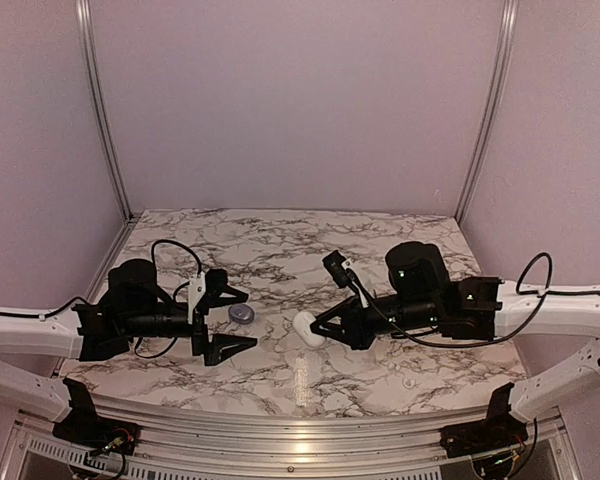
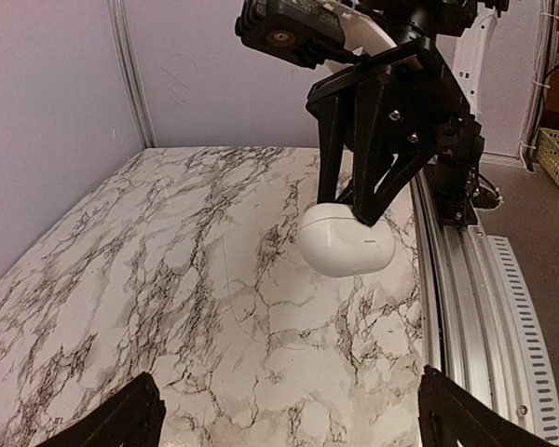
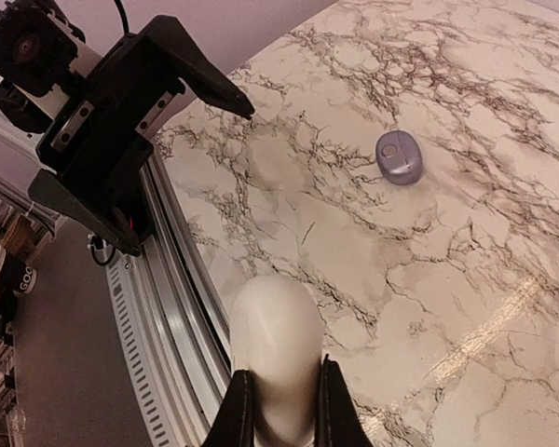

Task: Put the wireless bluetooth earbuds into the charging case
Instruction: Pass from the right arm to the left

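Right gripper (image 3: 280,382) pinched on white rounded case shell (image 3: 272,326), lavender oval piece (image 3: 398,156) lying on marble table (image 3: 503,279) left of centre, left gripper (image 3: 194,182) ahead-left, jaws spread wide

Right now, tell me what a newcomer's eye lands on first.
The white rounded case, pinched in the right end effector at the centre of the marble table. Next, the small lavender oval piece lying on the marble near the open left end effector.

Wht arms (image 1: 570,305), blk wrists (image 1: 145,312), looped cables (image 1: 176,242).
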Tool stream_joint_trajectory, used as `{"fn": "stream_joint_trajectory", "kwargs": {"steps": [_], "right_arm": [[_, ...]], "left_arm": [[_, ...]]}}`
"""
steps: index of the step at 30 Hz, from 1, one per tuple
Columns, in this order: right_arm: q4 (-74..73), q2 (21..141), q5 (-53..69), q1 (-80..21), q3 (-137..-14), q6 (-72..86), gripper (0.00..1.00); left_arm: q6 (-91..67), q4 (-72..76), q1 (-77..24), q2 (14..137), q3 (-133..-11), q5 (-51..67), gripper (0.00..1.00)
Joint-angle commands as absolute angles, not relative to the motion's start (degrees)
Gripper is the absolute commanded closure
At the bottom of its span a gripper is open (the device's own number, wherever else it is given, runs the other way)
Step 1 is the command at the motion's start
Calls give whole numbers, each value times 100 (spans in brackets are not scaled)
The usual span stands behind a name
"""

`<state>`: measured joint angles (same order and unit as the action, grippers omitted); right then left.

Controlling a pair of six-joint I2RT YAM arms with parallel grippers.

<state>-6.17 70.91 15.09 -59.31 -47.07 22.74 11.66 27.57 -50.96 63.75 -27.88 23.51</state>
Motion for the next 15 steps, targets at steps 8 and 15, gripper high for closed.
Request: {"fn": "stream_joint_trajectory", "kwargs": {"steps": [8,15], "right_arm": [[-307,6837,243,-6848,-5259,680,100],[-305,7030,22,-7033,-5523,394,100]], "left_arm": [[-113,3271,-5115,6746,-3187,3622,7],[-976,3335,-5109,7138,-3571,3927,21]]}}
